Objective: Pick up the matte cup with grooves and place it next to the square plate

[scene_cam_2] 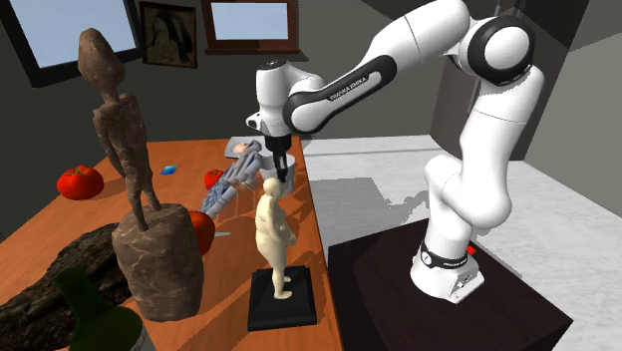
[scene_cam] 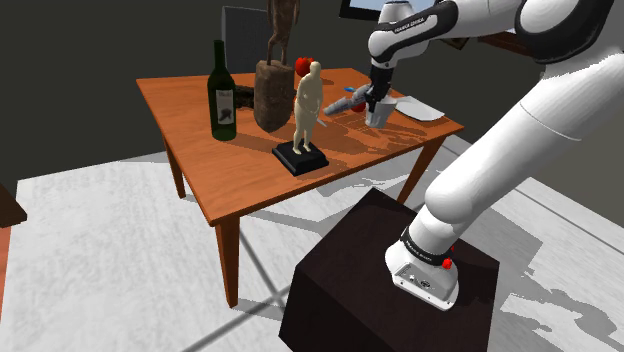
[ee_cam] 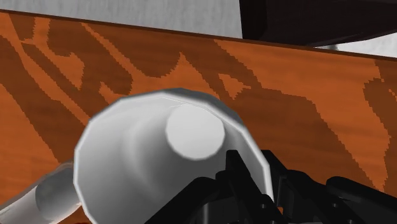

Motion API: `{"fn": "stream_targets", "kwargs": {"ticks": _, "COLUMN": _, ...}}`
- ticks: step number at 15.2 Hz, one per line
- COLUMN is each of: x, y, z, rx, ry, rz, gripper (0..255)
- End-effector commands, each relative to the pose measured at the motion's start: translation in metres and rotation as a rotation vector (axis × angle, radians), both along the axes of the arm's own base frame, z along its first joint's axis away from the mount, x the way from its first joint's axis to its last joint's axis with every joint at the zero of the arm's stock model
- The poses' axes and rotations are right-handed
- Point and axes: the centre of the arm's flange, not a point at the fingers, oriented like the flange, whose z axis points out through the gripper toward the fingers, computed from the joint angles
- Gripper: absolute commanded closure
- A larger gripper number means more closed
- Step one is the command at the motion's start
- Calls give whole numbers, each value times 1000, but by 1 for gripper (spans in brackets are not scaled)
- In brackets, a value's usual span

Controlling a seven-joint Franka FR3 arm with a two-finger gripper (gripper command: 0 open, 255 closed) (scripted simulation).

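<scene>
Orange-brown table [scene_cam: 230, 180] on pale floor [scene_cam: 100, 260], white cup [ee_cam: 127, 159] near its edge

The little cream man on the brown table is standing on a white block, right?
Not quite. The cream man does stand on the table, but his block is black, not white. The shoulder view shows it plainly.
</scene>
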Motion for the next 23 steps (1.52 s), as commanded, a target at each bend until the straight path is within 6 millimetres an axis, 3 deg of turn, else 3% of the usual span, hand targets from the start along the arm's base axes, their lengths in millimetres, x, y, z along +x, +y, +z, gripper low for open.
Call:
{"fn": "stream_targets", "kwargs": {"ticks": 1, "x": 0, "y": 0, "z": 10, "rx": -1, "ry": -1, "rz": 0, "gripper": 255}}
{"fn": "stream_targets", "kwargs": {"ticks": 18, "x": 0, "y": 0, "z": 100, "rx": -1, "ry": -1, "rz": 0, "gripper": 255}}
{"fn": "stream_targets", "kwargs": {"ticks": 23, "x": -18, "y": -64, "z": 100, "rx": -1, "ry": -1, "rz": 0, "gripper": 255}}
